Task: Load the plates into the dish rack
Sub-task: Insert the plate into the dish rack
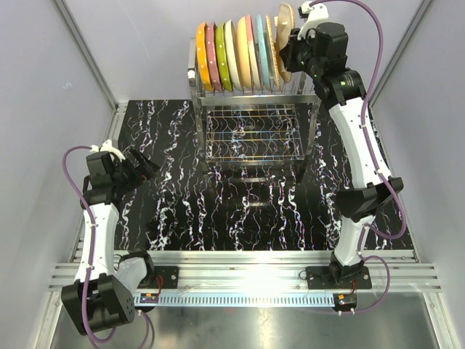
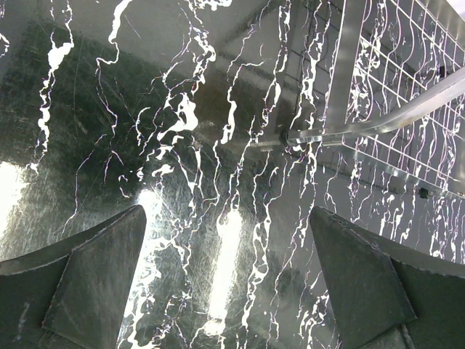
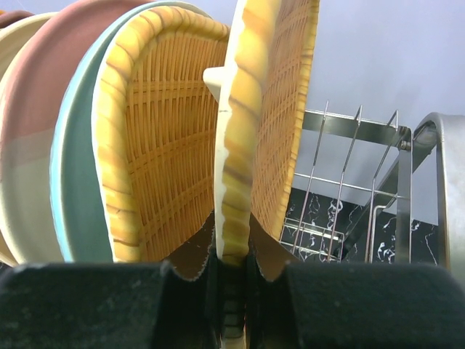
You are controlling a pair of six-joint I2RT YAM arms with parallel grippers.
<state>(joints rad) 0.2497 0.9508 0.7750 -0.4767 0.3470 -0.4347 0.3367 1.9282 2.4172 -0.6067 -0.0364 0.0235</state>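
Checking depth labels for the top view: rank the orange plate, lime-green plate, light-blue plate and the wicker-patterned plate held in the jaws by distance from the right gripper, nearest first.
From the right gripper:
1. Wicker-patterned plate, gripped, at the row's right end.
2. Light-blue plate, slightly left.
3. Lime-green plate, left of middle.
4. Orange plate, far left end.

Top view's bright and even, lit from overhead; the rail (image 1: 247, 280) at the near edge blows out into white glare; left wrist view's dimmer, glossy table (image 2: 182, 145) throwing back streaky hot spots across the lower half, left fingers (image 2: 94, 283) dark and a bit soft; right wrist view's softly lit against a pale wall (image 3: 378, 51), plate (image 3: 236, 182) sharp, right fingers (image 3: 87, 305) near-black and blurry.
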